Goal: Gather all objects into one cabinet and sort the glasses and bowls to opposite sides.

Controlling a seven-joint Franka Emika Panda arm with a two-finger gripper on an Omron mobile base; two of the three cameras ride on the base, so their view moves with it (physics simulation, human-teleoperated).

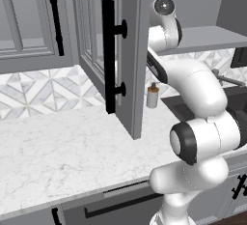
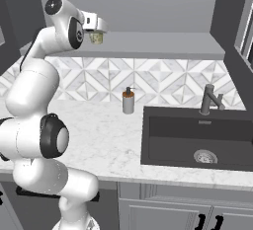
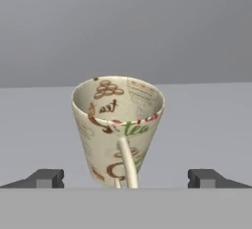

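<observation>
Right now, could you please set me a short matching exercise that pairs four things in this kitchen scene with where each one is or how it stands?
Things:
1. beige cup
2. soap dispenser
3. cabinet door
4. gripper

Places or states:
A. on the marble counter, near the tiled wall
B. swung open, black bar handle facing out
C. upright on the grey cabinet shelf
D. open, one fingertip on each side of the cup, not touching it

Pairs: 1-C, 2-A, 3-B, 4-D
</observation>
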